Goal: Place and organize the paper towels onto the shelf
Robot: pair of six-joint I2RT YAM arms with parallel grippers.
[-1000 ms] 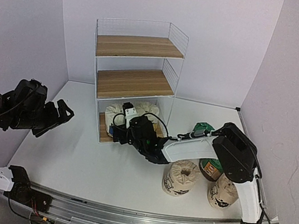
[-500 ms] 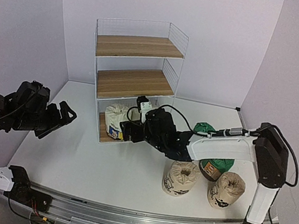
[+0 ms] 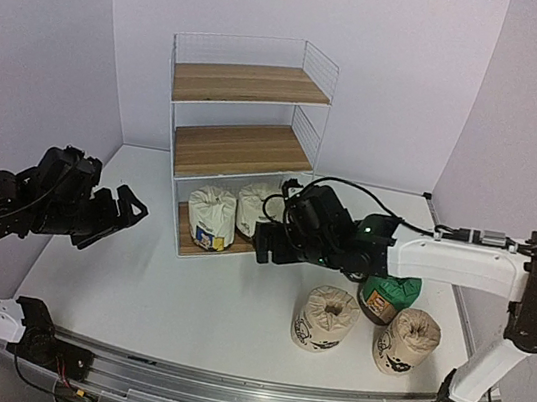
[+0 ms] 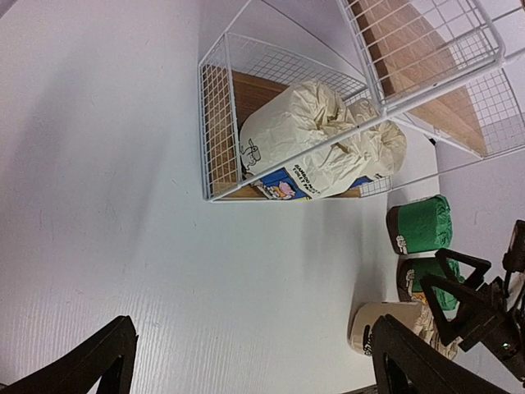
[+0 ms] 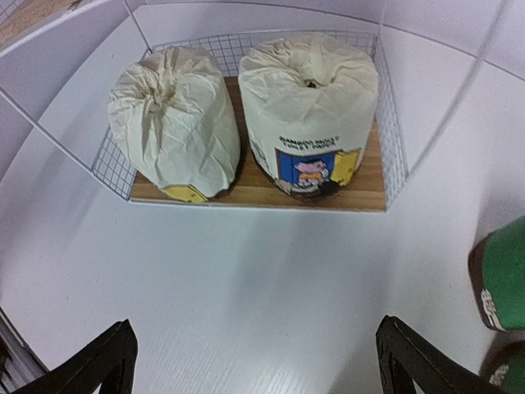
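Observation:
The shelf (image 3: pixel 241 148) stands at the back middle of the table. Two white paper towels (image 3: pixel 211 218) (image 3: pixel 255 207) stand side by side on its bottom board. In the right wrist view they are the left roll (image 5: pixel 176 123) and the right roll (image 5: pixel 308 107) with a blue-orange label. My right gripper (image 3: pixel 264 241) is open and empty just in front of the bottom tier. My left gripper (image 3: pixel 122 218) is open and empty, raised at the left. Two beige rolls (image 3: pixel 324 319) (image 3: pixel 407 341) and a green roll (image 3: pixel 388 295) stand on the table at the right. A second green roll (image 4: pixel 420 223) shows in the left wrist view.
The shelf's two upper boards hold nothing. The white walls close in at the back and both sides. The right arm stretches across the table from the right, above the green rolls. The right gripper (image 4: pixel 476 304) shows at the left wrist view's lower right edge.
My right gripper has drawn back out of the bottom tier and to the right, leaving the second white roll on the board. My left gripper has shifted slightly right.

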